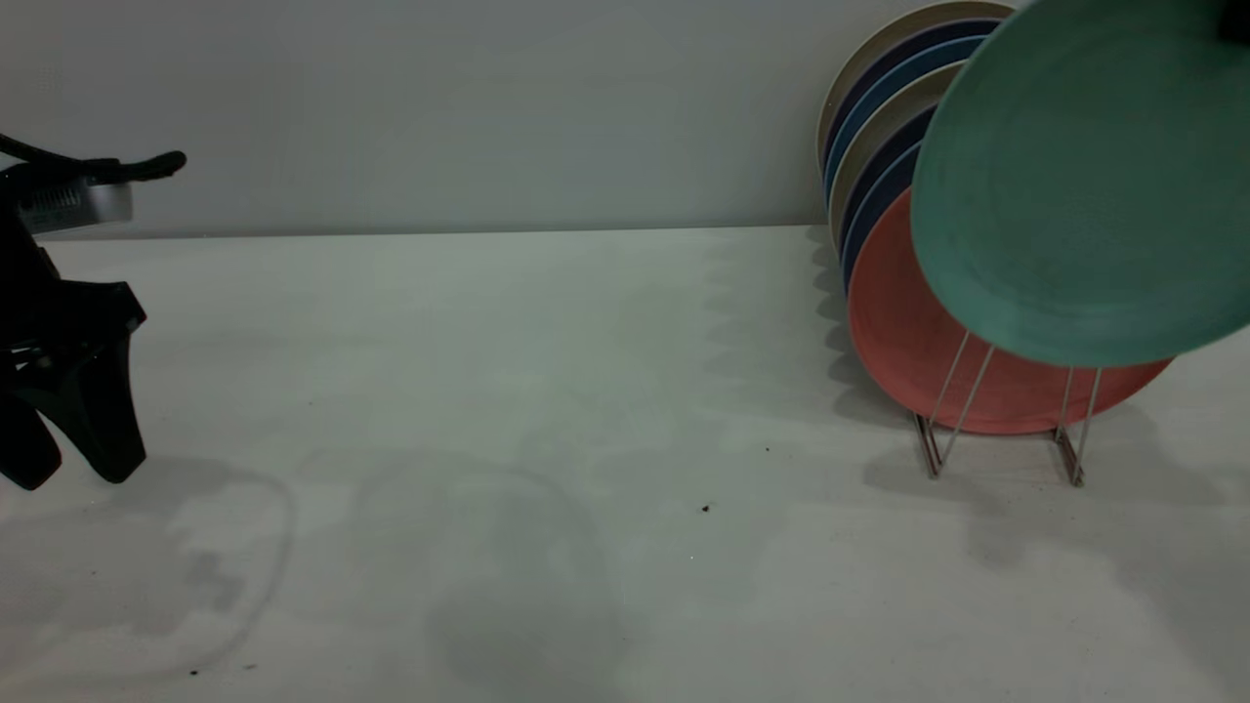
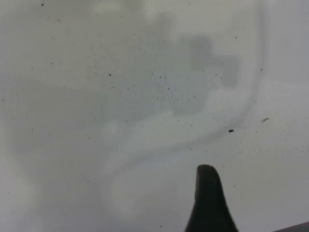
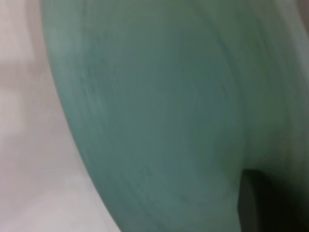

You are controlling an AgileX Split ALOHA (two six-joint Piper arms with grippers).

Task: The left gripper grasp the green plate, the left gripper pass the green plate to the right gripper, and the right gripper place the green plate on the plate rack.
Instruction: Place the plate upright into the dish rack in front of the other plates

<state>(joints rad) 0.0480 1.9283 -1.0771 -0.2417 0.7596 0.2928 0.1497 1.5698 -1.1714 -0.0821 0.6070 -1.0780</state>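
Observation:
The green plate hangs tilted in the air at the right, in front of and partly over the plates standing in the plate rack. Its lower edge hides the tops of the rack's front wire loops and touches nothing that I can see. Only a dark tip of my right gripper shows, at the plate's upper edge in the top right corner. In the right wrist view the green plate fills the picture, with one dark finger lying against it. My left gripper hangs open and empty over the table's far left.
A salmon-pink plate stands at the front of the rack, with several blue and beige plates behind it. The white table runs back to a grey wall. A few dark specks lie on it.

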